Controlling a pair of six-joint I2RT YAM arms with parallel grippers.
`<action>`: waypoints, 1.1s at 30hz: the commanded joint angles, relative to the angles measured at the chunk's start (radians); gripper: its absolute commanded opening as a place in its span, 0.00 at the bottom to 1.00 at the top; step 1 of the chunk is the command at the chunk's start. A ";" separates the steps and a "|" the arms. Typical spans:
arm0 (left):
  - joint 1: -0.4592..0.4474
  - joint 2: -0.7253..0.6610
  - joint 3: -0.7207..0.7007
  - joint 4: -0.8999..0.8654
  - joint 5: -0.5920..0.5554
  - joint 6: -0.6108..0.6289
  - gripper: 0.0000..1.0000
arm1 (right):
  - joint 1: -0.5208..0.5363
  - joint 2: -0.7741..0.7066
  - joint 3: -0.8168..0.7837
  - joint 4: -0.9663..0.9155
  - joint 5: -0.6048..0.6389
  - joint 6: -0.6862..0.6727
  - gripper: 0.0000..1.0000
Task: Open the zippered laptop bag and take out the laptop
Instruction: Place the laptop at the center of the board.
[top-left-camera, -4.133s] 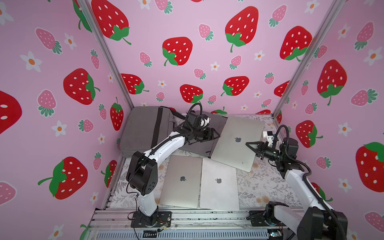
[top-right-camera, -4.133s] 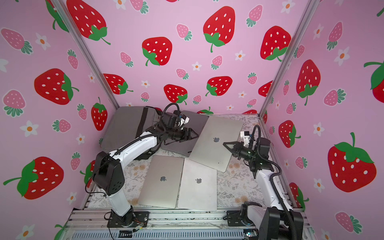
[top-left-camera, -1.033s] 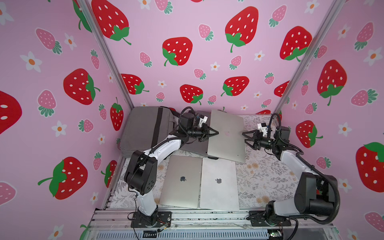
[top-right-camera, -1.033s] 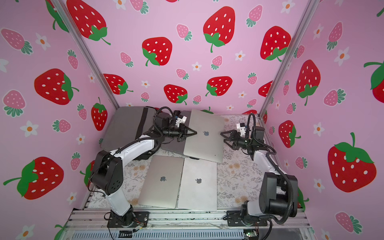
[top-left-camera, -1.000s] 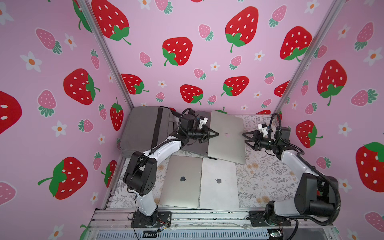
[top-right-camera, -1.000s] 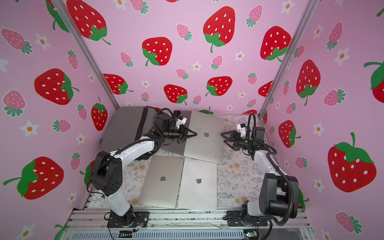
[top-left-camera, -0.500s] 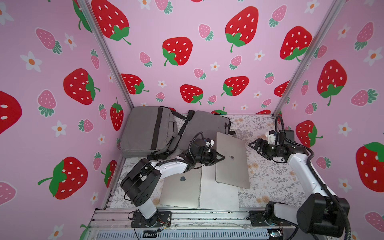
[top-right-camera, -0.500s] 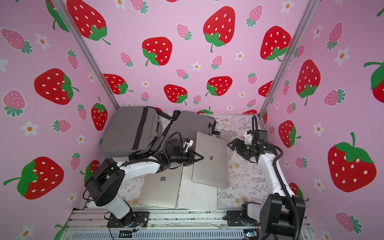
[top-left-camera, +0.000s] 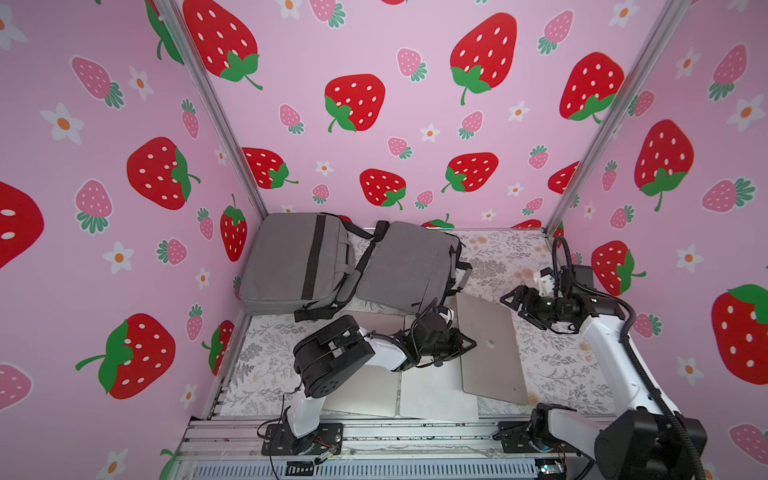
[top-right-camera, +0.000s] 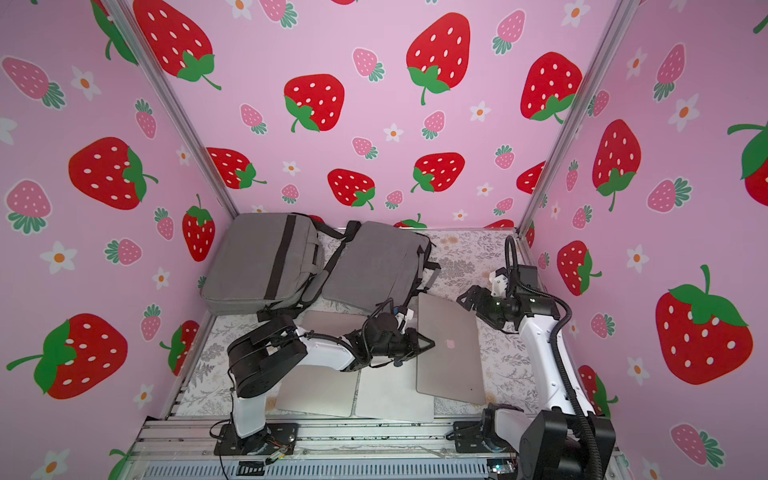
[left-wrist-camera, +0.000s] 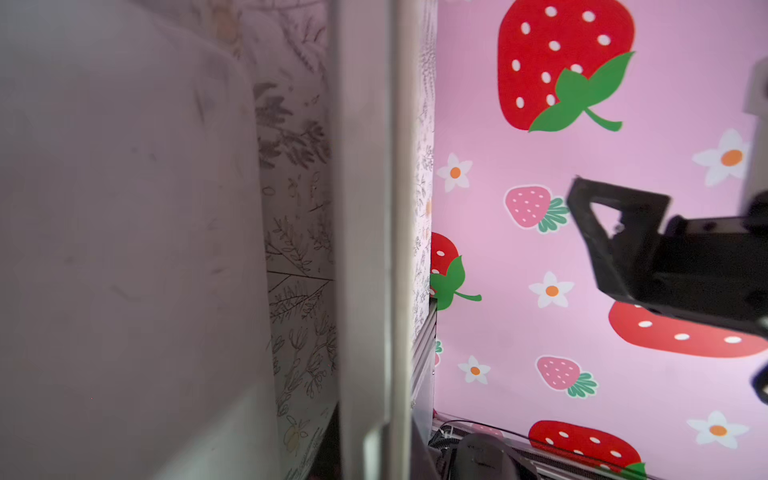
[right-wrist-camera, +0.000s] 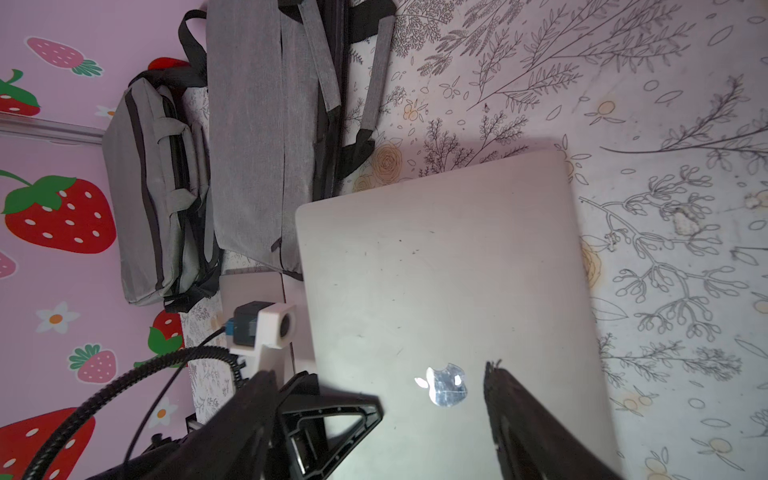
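Silver laptop (top-left-camera: 494, 370) is out of the bag, logo side up, on the right-centre of the floral counter (top-left-camera: 555, 361). Its near-left corner overlaps one of two other laptops (top-left-camera: 436, 395), which sit side by side at the front edge. The left pincer (top-left-camera: 468, 345) is pinched tight on the laptop's left long edge, approx level w/ the logo. In the left wrist view the laptop (left-wrist-camera: 365, 208) shows edge-on as a pale band thru the frame. Can't tell from these angles whether it rests flat or hangs a bit off the counter. The right pincer (top-left-camera: 515, 305) is spread wide, holds nothing and hovers by the laptop's far-right corner w/o touching. The right wrist view has its fingers (right-wrist-camera: 519, 415) apart, either side of the logo. The flat grey laptop bag (top-left-camera: 407, 266) lies at the back, just beside the laptop's far end. A second bag (top-left-camera: 291, 262) w/ handles is next to it at back-left, dark straps btw the two.
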 joint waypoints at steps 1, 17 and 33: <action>-0.039 0.001 0.117 0.208 -0.048 -0.039 0.00 | -0.003 -0.014 0.001 -0.052 -0.009 -0.025 0.82; -0.145 0.156 0.206 0.194 -0.119 -0.175 0.00 | -0.004 -0.012 -0.052 -0.003 -0.064 -0.009 0.81; -0.140 0.119 0.173 0.003 -0.083 -0.180 0.35 | -0.004 -0.006 -0.096 0.060 -0.093 0.007 0.81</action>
